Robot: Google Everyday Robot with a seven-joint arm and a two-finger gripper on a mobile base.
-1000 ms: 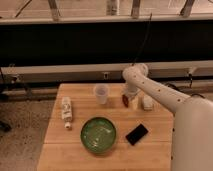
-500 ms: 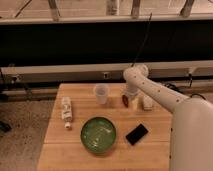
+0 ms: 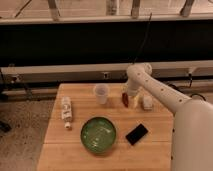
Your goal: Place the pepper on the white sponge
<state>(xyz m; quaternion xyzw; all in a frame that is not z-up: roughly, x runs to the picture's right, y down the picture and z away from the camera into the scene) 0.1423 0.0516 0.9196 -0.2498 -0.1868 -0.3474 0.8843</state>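
The pepper (image 3: 125, 100) is a small dark red shape on the wooden table (image 3: 80, 150), right of the translucent cup. My gripper (image 3: 129, 95) is at the end of the white arm, directly over the pepper and not touching it. The white sponge (image 3: 147, 102) is a small whitish block on the table just right of the gripper, apart from the pepper.
A translucent cup (image 3: 101, 93) stands left of the pepper. A white labelled bottle (image 3: 66, 110) lies at the left. A green bowl (image 3: 98, 134) sits at the front middle, with a black phone (image 3: 136, 134) to its right. A dark wall with rails runs behind the table.
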